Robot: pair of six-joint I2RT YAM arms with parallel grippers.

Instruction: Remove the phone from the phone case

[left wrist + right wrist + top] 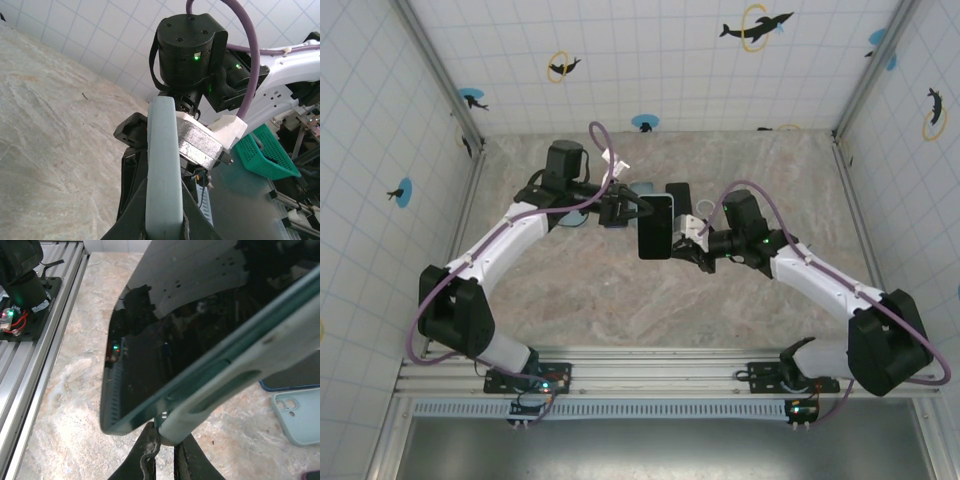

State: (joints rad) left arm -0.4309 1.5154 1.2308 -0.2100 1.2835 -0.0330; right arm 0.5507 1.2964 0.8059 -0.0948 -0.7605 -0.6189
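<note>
The phone (655, 228), black screen up, hangs above the middle of the table between both arms, still in its pale blue phone case (162, 165). My left gripper (638, 208) is shut on the case's far end, and the case's edge fills the gap between its fingers (131, 220). My right gripper (682, 240) comes in from the right. In the right wrist view its fingers (150, 450) pinch the case's rim (240, 380) at a corner. There the phone's dark edge (150, 412) stands slightly proud of the case.
A spare pale blue case (297, 417) and a dark, blue-rimmed one (295, 377) lie on the marble tabletop (580, 290) under the phone. A green basket (262, 150) sits beyond the table. Tiled walls close in the sides and back.
</note>
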